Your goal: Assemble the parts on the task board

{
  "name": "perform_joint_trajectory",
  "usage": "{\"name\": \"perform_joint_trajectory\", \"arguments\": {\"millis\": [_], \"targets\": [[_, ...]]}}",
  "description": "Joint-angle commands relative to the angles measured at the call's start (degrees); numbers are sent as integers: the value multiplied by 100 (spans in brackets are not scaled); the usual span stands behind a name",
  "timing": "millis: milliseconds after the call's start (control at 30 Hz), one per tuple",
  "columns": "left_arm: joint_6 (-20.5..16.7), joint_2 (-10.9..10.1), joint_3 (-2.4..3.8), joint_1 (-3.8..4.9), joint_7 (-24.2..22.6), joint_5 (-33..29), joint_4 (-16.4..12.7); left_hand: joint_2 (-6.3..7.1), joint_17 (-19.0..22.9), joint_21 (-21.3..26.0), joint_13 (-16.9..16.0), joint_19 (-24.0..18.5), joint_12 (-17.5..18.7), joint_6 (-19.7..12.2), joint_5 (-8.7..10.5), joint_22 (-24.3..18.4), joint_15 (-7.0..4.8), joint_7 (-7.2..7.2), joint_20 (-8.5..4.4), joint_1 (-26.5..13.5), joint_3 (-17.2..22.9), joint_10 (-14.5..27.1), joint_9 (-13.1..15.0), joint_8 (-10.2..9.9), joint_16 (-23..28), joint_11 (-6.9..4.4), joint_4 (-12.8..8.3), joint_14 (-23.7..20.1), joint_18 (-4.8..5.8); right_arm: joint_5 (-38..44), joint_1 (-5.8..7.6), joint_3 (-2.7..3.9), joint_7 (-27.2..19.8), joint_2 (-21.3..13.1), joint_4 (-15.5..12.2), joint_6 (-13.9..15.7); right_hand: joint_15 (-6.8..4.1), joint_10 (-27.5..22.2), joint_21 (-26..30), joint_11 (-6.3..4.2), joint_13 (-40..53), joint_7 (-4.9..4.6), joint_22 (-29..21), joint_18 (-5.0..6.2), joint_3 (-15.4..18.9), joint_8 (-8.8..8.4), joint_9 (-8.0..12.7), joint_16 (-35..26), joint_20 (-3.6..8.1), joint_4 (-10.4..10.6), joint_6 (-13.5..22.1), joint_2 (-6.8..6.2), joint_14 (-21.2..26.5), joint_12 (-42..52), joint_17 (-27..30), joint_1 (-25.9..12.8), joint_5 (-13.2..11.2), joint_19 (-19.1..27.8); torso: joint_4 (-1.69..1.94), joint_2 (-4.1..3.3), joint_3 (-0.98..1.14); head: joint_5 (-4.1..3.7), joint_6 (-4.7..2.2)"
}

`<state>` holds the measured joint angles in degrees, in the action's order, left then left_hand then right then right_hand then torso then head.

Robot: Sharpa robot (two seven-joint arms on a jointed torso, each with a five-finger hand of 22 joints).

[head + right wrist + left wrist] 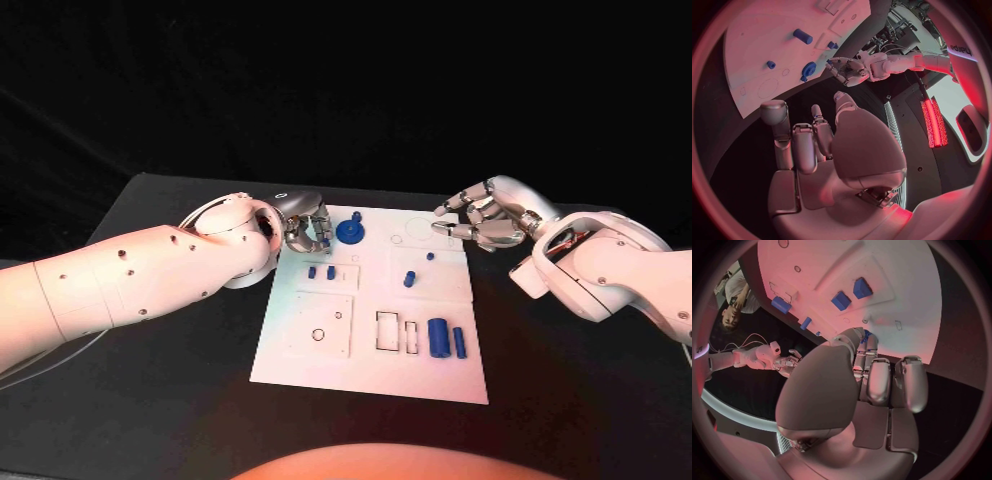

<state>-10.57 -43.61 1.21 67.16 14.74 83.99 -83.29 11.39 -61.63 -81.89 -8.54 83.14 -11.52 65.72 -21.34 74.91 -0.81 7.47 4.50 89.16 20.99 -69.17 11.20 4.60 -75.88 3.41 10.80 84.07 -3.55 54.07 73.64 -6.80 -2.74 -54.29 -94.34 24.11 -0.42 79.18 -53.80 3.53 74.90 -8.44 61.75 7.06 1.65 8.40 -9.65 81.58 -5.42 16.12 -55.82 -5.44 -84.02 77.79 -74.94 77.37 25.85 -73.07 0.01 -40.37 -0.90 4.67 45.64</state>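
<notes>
- Task board point(325, 350) sits in the middle of the black bench point(173, 400), its long side running from near to far, and you will find blue parts spread across it.
- Your left hand point(303, 226) is at the board's far left corner, just beside a round blue part with a stem point(351, 233). Its fingers are curled toward that piece, but you can tell from the head view that they do not grip it.
- Your right hand point(483, 220) hovers off the far right corner, fingers curled inward with nothing visible between them; it holds no part.
- Two small blue blocks point(322, 272) lie side by side left of centre, a small blue peg point(410, 278) stands near the middle, and two longer blue cylinders point(446, 339) rest at the near right beside outlined rectangular slots point(389, 330).
- By my reading, the step in hand is picking up the small blue piece at your left fingertips, and most of the assembly looks not yet done.
- For the next move you want a sure pinch on that small blue piece, then a straight lift clear of the board before carrying it to its recess. Watch that the curled fingers don't nudge the two blocks nearby.
</notes>
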Motion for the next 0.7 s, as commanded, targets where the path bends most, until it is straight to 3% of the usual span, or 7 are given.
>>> {"name": "perform_joint_trajectory", "arguments": {"millis": [33, 700], "targets": [[154, 28, 0, -8, -4, -125, 6, 16, 9, -20, -6, 31, 30, 48, 37, 662, -7, -10, 1, -51, 31, -36, -5, -32, 11, 5, -2, 30, 89, 17, -5, 0, -39, 4, -3, -56, -45, -23, 17, -21, 215, 37, -9, 42, 19, 32, -5, -18, 14, -12, -2, 50, -266, 5, -137, -20, 27, 11, -5, -3, -3, 3, 11], [446, 78, -6, -17, 7, -199, 88, 33, 29, -15, -7, 26, 60, 59, 83, 658, -11, -23, -1, -94, 56, -52, -20, -43, 15, -2, -12, 26, 87, 16, -6, 0, -36, 9, -2, -48, -45, -23, 17, -21, 215, 37, -9, 42, 19, 32, -5, -18, 14, -12, -2, 50, -266, 5, -137, -20, 27, 11, -1, 5, 2, 1, 25]]}}
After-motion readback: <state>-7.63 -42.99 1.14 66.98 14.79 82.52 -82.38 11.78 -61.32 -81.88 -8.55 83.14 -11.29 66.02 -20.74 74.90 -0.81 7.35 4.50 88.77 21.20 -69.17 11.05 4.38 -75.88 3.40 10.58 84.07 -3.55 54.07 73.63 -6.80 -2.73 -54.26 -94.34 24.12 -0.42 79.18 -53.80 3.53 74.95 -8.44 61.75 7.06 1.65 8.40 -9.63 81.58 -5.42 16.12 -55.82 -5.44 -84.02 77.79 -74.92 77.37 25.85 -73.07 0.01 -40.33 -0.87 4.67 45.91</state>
